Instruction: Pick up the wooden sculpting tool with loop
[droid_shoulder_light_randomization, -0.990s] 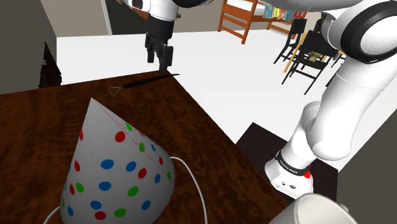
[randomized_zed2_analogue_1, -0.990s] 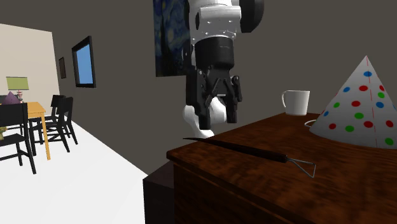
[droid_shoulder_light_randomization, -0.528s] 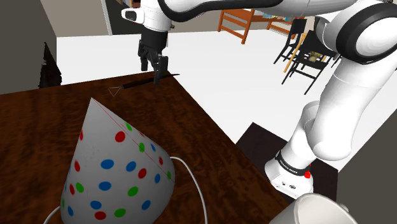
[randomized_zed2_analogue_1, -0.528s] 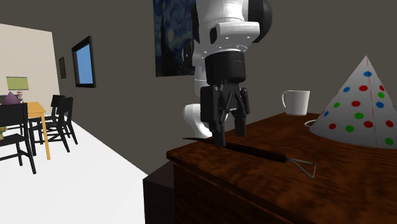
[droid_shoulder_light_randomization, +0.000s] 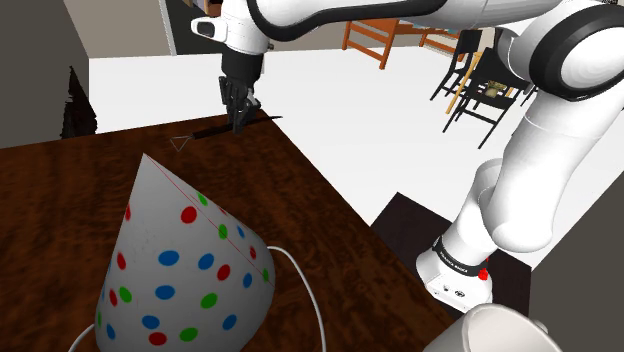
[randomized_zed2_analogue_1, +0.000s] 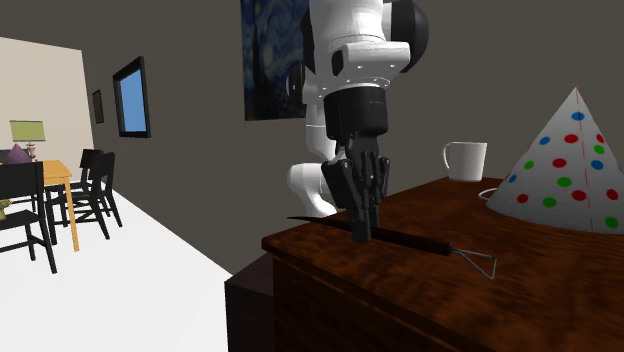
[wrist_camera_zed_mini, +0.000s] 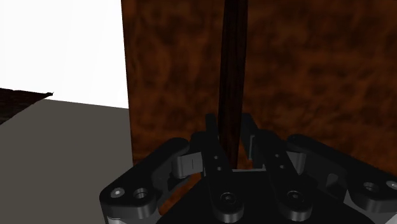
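Second exterior view, far left: yellow table (randomized_zed2_analogue_1: 60, 176) with black chairs (randomized_zed2_analogue_1: 92, 188) beside it; a blue framed picture (randomized_zed2_analogue_1: 132, 97) on the grey wall; then a swirled night-sky painting (randomized_zed2_analogue_1: 266, 60). Centre: the black gripper (randomized_zed2_analogue_1: 361, 232) points straight down at the near-left corner of the dark wooden table (randomized_zed2_analogue_1: 560, 295), tips at the tabletop. Its fingers are drawn together around the slim dark handle of the sculpting tool (randomized_zed2_analogue_1: 412, 239), which lies flat on the wood. The tool's pointed end reaches toward the table's left edge; its triangular wire loop (randomized_zed2_analogue_1: 481, 263) lies further right, clear of the gripper. Beyond, a white mug (randomized_zed2_analogue_1: 466, 160) stands near the far edge, and a white party hat (randomized_zed2_analogue_1: 566, 170) with red, blue and green dots stands upright at the right. Shoulder view: the party hat (droid_shoulder_light_randomization: 185, 250) looms at lower left, and the tool (droid_shoulder_light_randomization: 212, 131) lies across the table's far edge. The gripper (droid_shoulder_light_randomization: 238, 122) comes down on the handle between the loop end and the tip, nearer the tip. The white arm (droid_shoulder_light_randomization: 540, 150) rises from the dark stand (droid_shoulder_light_randomization: 405, 222) at the right, the mug (droid_shoulder_light_randomization: 495, 330) below it. Wrist view: both fingers (wrist_camera_zed_mini: 215, 150) press against the dark brown handle (wrist_camera_zed_mini: 231, 76), clasping it. The handle runs straight away from the gripper (wrist_camera_zed_mini: 235, 160) over the wood grain, with white floor (wrist_camera_zed_mini: 63, 44) past the table edge.
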